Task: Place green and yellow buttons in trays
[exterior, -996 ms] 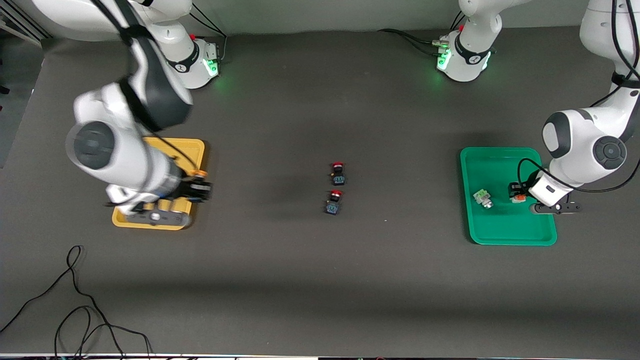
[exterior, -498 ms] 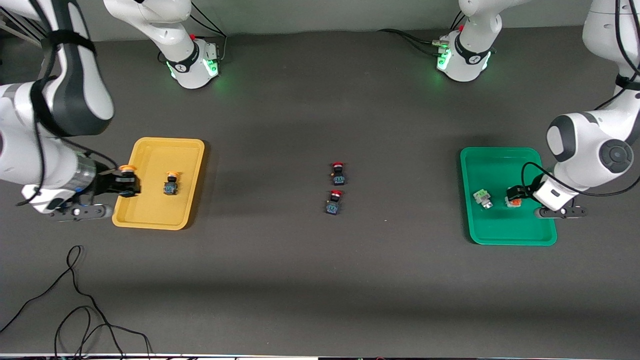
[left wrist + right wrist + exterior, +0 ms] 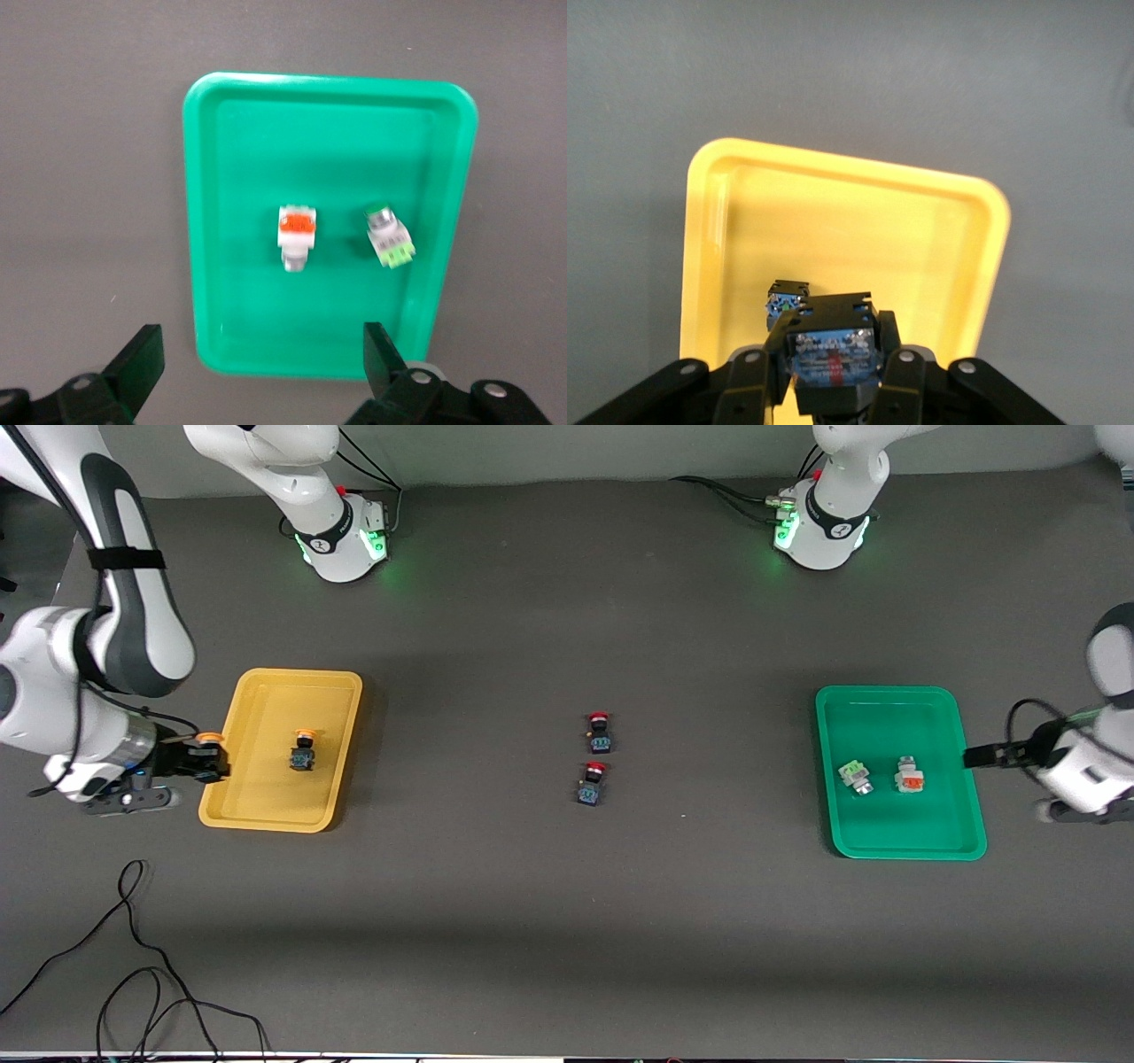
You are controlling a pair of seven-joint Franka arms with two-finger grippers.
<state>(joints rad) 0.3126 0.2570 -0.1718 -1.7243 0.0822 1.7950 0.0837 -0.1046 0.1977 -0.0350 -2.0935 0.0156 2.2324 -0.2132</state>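
The yellow tray (image 3: pixel 266 797) holds one yellow button (image 3: pixel 303 751), also seen in the right wrist view (image 3: pixel 787 299). My right gripper (image 3: pixel 205 762) is shut on a second yellow button (image 3: pixel 833 354) and holds it over the tray's edge at the right arm's end. The green tray (image 3: pixel 899 841) holds a pale green button (image 3: pixel 855 776) and a white switch with an orange face (image 3: pixel 909 777). My left gripper (image 3: pixel 974 757) is open and empty, just outside the green tray's edge toward the left arm's end. The left wrist view shows the tray (image 3: pixel 239 159) and both switches (image 3: pixel 390 241), (image 3: pixel 298 235).
Two red-capped dark switches (image 3: pixel 600 732) (image 3: pixel 591 783) stand mid-table, one nearer the front camera than the other. Black cables (image 3: pixel 133 957) lie on the table near the front edge at the right arm's end.
My right gripper swung with its yellow button from over the yellow tray to its outer edge. My left gripper let go of the orange-faced switch and drew back off the green tray.
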